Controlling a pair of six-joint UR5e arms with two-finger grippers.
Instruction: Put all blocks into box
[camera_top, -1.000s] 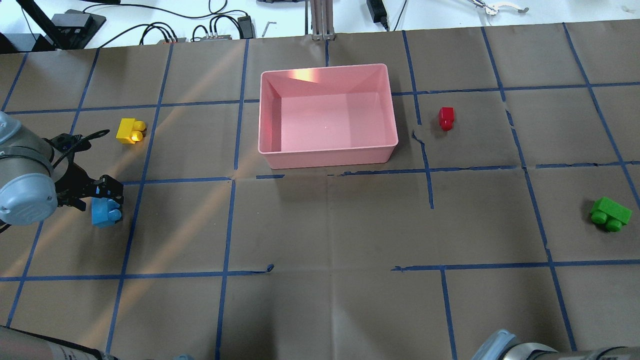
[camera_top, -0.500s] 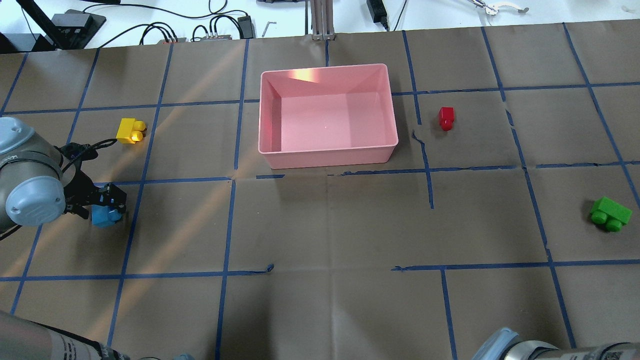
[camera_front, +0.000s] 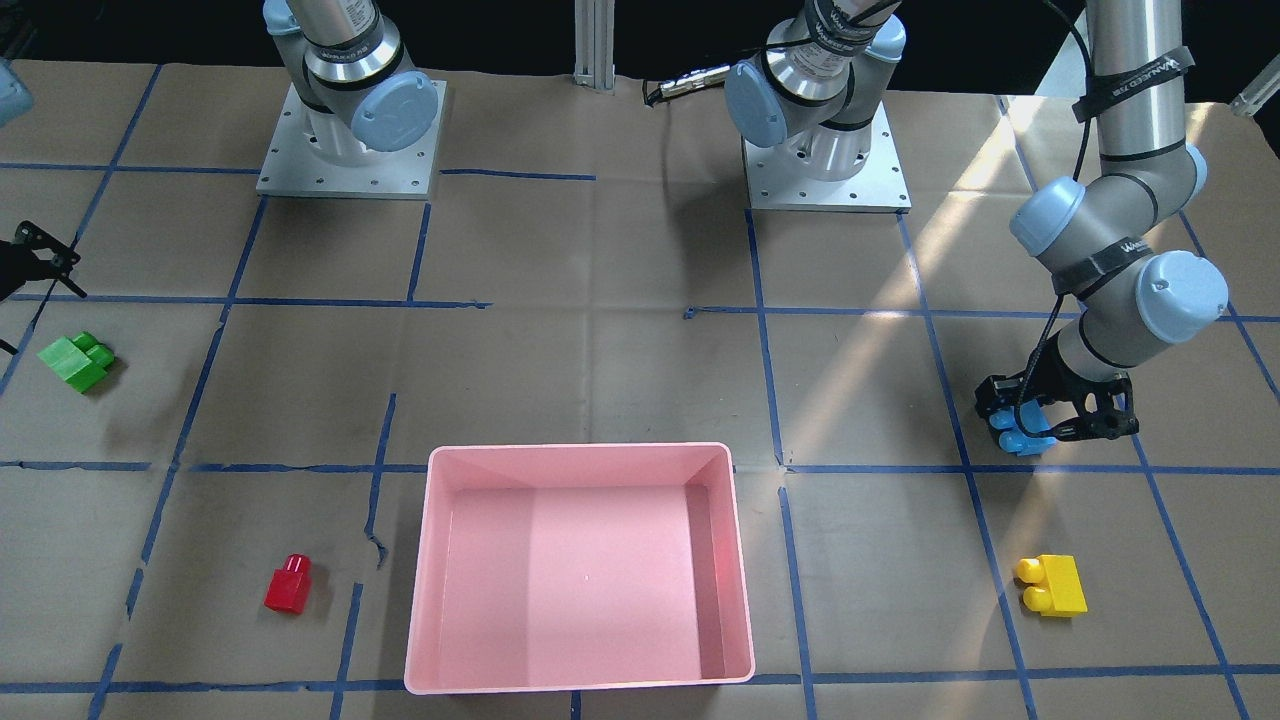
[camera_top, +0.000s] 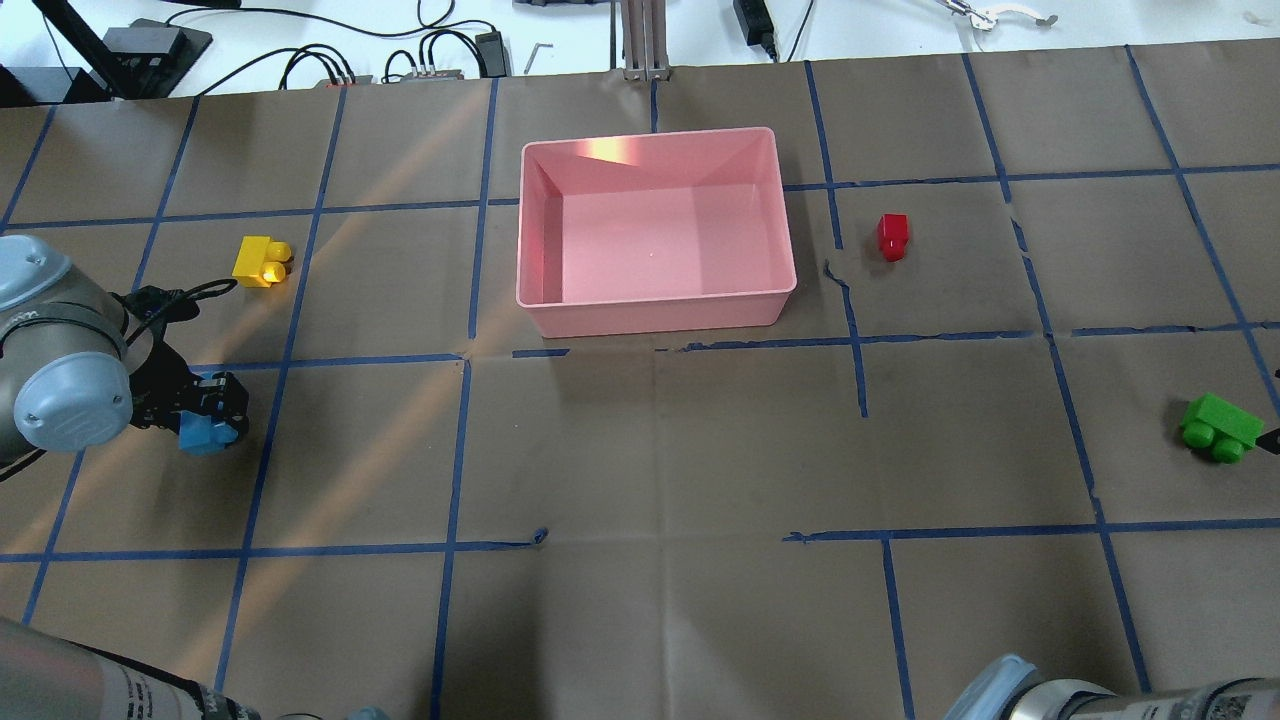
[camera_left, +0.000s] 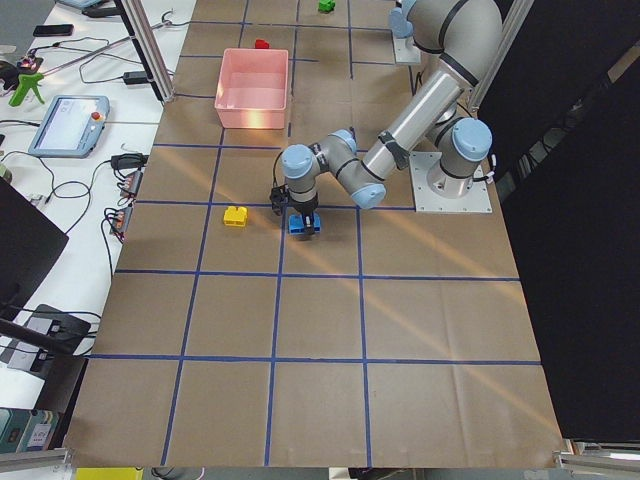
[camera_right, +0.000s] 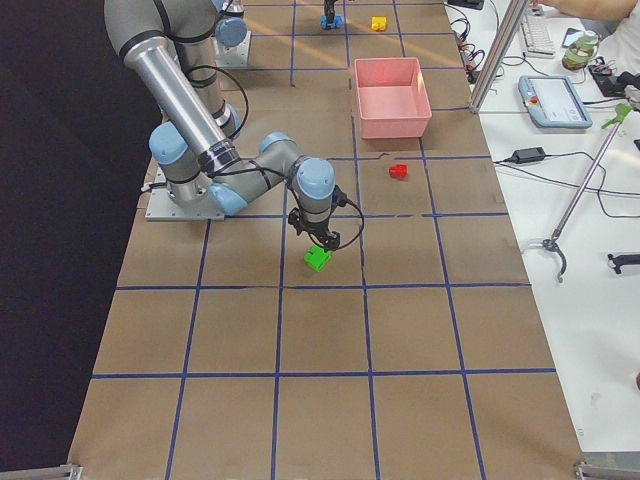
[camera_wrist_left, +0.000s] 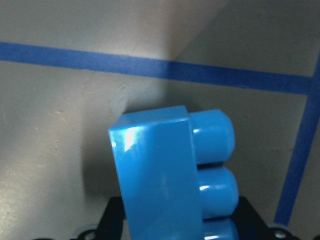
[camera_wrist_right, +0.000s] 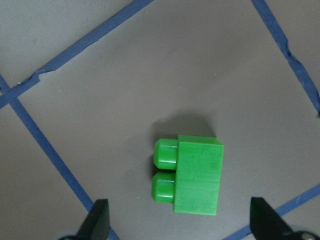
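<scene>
The pink box (camera_top: 650, 318) stands at the table's far middle with nothing in it. The blue block (camera_top: 207, 434) lies at the near left; in the left wrist view it (camera_wrist_left: 165, 175) fills the lower frame. My left gripper (camera_top: 213, 403) is down over it, open, a finger on each side. The green block (camera_top: 1220, 427) lies at the far right. My right gripper (camera_wrist_right: 181, 217) hangs open above the green block (camera_wrist_right: 192, 175). The yellow block (camera_top: 262, 262) lies left of the box and the red block (camera_top: 892, 236) right of it.
Brown paper with blue tape lines covers the table. Both arm bases (camera_front: 345, 140) stand at the robot's edge. Cables and a power supply (camera_top: 430, 55) lie beyond the far edge.
My left gripper has come down over the blue block, covering more of it. A tip of my right gripper now shows at the overhead view's right edge by the green block.
</scene>
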